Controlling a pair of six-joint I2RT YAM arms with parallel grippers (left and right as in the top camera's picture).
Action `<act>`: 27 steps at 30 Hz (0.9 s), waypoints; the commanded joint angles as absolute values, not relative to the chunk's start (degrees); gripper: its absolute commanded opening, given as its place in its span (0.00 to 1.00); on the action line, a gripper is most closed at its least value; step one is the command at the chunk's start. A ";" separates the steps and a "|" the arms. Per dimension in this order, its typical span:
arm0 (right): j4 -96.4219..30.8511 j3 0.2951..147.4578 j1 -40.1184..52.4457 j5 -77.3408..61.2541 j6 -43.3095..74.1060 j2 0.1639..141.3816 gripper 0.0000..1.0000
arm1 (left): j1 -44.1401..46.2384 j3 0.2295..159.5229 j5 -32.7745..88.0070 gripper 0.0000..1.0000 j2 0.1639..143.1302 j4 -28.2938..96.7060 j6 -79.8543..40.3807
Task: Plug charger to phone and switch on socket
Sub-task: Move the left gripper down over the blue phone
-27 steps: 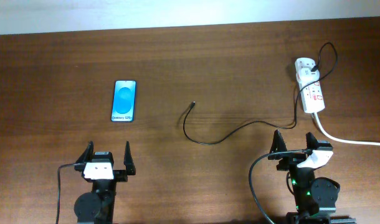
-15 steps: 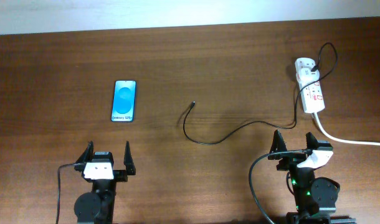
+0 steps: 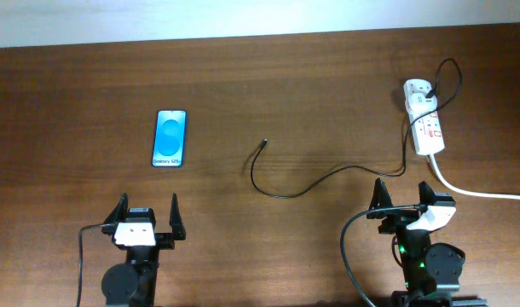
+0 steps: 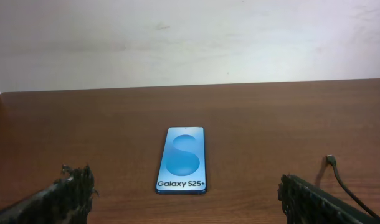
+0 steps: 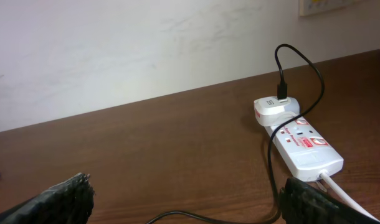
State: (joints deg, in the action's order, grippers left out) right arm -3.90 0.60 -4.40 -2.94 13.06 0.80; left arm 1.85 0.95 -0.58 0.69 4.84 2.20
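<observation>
One phone [image 3: 170, 137], one charger [image 3: 328, 176], one socket [image 3: 429, 128], two grippers [image 3: 148, 201] [image 3: 403, 184].

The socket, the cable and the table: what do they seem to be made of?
Socket: probably hard white plastic, smooth and slightly glossy, with red printed marks.
Cable: black, likely a rubber or soft plastic sheath, since it lies in loose curves.
Table: dark brown wood or a wood-look laminate, with visible grain and a faint sheen. I cannot tell which.
</observation>
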 commanded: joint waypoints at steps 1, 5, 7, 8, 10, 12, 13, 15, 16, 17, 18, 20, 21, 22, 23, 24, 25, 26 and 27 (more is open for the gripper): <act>-4.14 0.32 -4.51 -3.68 12.43 0.36 0.99 | 1.69 0.49 0.25 0.99 0.67 4.73 3.09; -4.14 0.32 -4.51 -3.68 12.43 0.36 0.99 | 1.69 0.49 0.25 0.99 0.67 4.73 3.09; -4.14 0.32 -4.51 -3.68 12.43 0.36 0.99 | 1.69 0.49 -0.84 0.99 0.67 4.73 3.14; -4.14 0.32 -4.51 -3.68 12.43 0.36 0.99 | 1.69 0.49 -0.80 0.99 0.67 4.73 3.11; -4.14 0.32 -4.51 -3.68 12.43 0.36 0.99 | 1.69 0.49 -1.28 0.99 0.67 4.51 3.49; -4.16 0.32 -4.51 -3.68 12.43 0.36 0.99 | 1.72 0.58 -1.54 0.99 0.67 0.12 4.38; -4.16 0.32 -4.51 -3.68 12.43 0.36 0.99 | 1.69 0.73 1.63 0.99 0.67 -1.74 4.40; -4.14 0.32 -4.51 -3.68 12.43 0.36 0.99 | 1.69 2.48 5.19 0.99 0.67 -0.45 2.81; -4.16 0.32 -4.51 -3.68 12.43 0.36 0.99 | 1.69 2.98 5.17 0.99 0.67 0.12 2.83; -4.14 0.32 -4.51 -3.68 12.43 0.36 0.98 | 1.69 3.46 5.17 0.99 0.67 0.27 2.81; -4.14 0.32 -4.51 -3.68 12.43 0.36 0.99 | 1.69 4.14 5.19 0.99 0.67 0.32 2.79; -4.14 0.32 -4.51 -3.68 12.43 0.36 0.99 | 1.69 6.68 5.17 0.99 0.67 2.35 2.66; -4.16 0.32 -4.51 -3.68 12.43 0.36 0.99 | 1.69 8.51 5.15 0.99 0.67 4.19 2.15; -4.16 0.32 -4.51 -3.68 12.43 0.36 0.99 | 1.69 10.07 5.15 0.99 0.67 5.74 2.15; -4.14 0.32 -4.51 -3.68 12.43 0.36 0.99 | 1.69 12.43 4.69 0.99 0.69 7.86 2.15; -4.14 0.32 -4.51 -3.68 12.43 0.36 0.99 | 1.69 14.35 4.49 0.99 0.93 9.37 2.15; -4.14 0.32 -4.51 -3.68 12.43 0.36 0.99 | 1.69 15.97 4.47 0.99 1.56 10.26 2.15; -4.16 0.32 -4.51 -3.68 12.43 0.36 0.99 | 1.69 17.80 4.49 0.99 2.90 10.70 1.83; -4.14 0.32 -4.51 -3.68 12.43 0.36 0.99 | 1.69 20.10 4.27 0.99 5.13 11.27 0.43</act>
State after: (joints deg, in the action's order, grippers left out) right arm -3.90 0.60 -4.40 -2.94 13.06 0.80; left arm 1.85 15.03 4.34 1.50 10.48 2.59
